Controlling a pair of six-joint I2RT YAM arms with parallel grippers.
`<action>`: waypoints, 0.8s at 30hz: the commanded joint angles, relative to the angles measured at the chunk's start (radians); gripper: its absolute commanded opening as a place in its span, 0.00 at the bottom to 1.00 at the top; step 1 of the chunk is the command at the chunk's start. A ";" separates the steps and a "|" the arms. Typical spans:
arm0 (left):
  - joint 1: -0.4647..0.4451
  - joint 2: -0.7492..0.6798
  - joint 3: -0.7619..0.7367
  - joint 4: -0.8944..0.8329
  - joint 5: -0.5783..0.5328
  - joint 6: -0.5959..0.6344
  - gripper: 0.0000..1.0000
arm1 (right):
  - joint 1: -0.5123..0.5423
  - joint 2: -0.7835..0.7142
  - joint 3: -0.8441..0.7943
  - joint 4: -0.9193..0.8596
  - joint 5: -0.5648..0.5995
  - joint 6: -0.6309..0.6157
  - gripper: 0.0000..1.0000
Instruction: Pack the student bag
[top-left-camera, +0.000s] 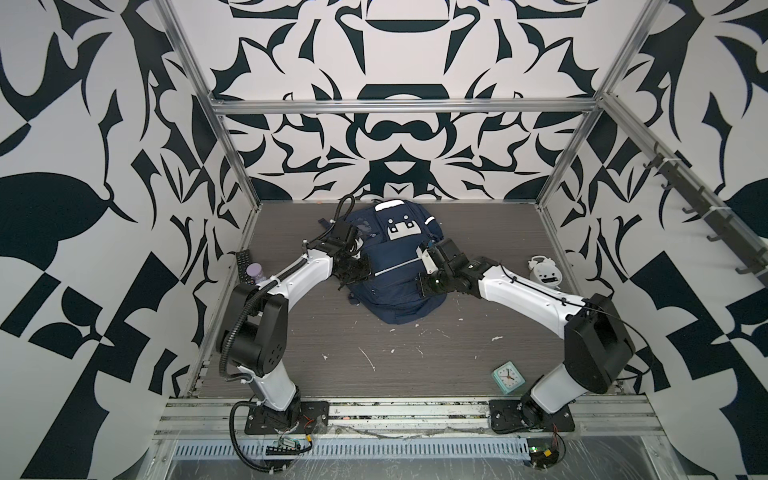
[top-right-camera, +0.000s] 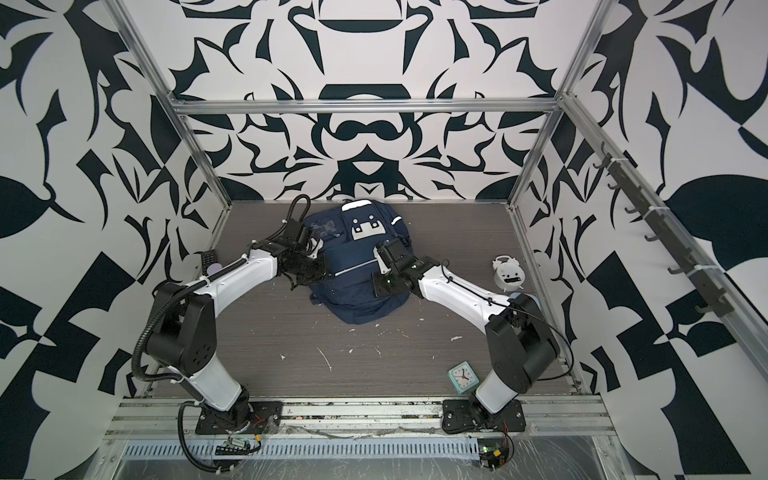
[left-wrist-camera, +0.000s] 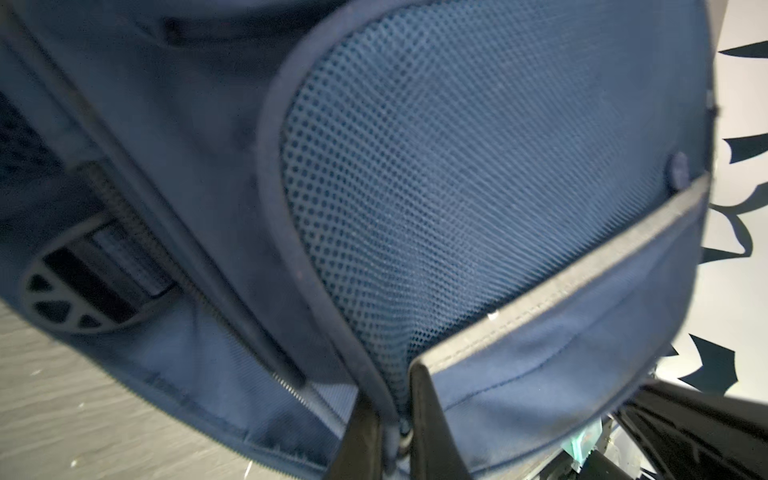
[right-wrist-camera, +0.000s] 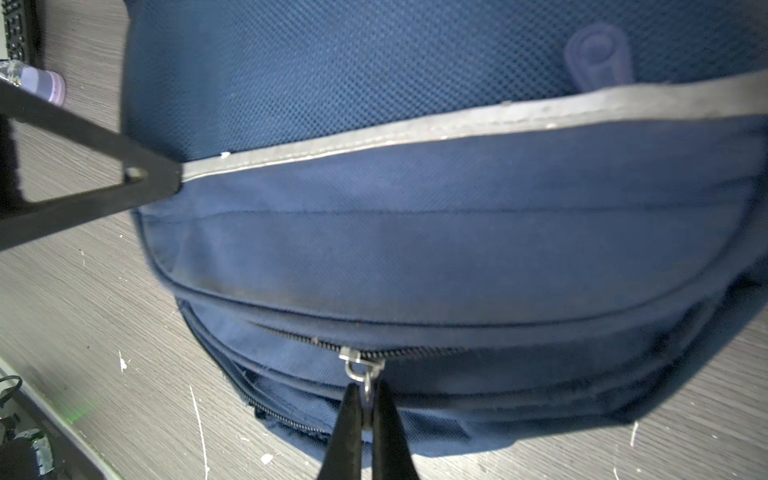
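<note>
Item: student bag (top-left-camera: 395, 309), navy, lying flat at the back middle of the table (top-left-camera: 332, 332). Your right gripper (right-wrist-camera: 365, 401) is pinched tight on the metal zip pull (right-wrist-camera: 360, 368) of a front pocket; your left gripper (left-wrist-camera: 392, 432) is nipped narrow on the bag's piped edge beside the grey reflective strip (right-wrist-camera: 415, 139). Draw the pull along the line of the teeth, low and steady, with the left holding the cloth taut. Nearby: remote (top-left-camera: 242, 266), lilac-capped bottle (top-left-camera: 255, 273), white alarm clock (top-left-camera: 545, 274), mint clock (top-left-camera: 508, 376). No brand or lettering legible.

Navy-blue student bag (top-left-camera: 395, 286) with grey strip (top-left-camera: 399, 266) and white patch (top-left-camera: 401, 228); grey wood-grain worktop (top-left-camera: 332, 340); black-and-white patterned walls (top-left-camera: 83, 166); mint-green clock (top-left-camera: 508, 376).
</note>
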 joint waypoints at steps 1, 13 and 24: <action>0.047 0.056 0.097 0.044 -0.071 -0.023 0.08 | 0.048 -0.003 0.038 -0.048 -0.008 0.025 0.00; 0.076 0.034 0.096 0.019 -0.030 -0.032 0.51 | 0.171 0.115 0.146 0.035 -0.052 0.074 0.00; 0.035 -0.181 -0.134 0.030 -0.034 -0.090 0.57 | 0.192 0.155 0.187 0.038 -0.077 0.063 0.00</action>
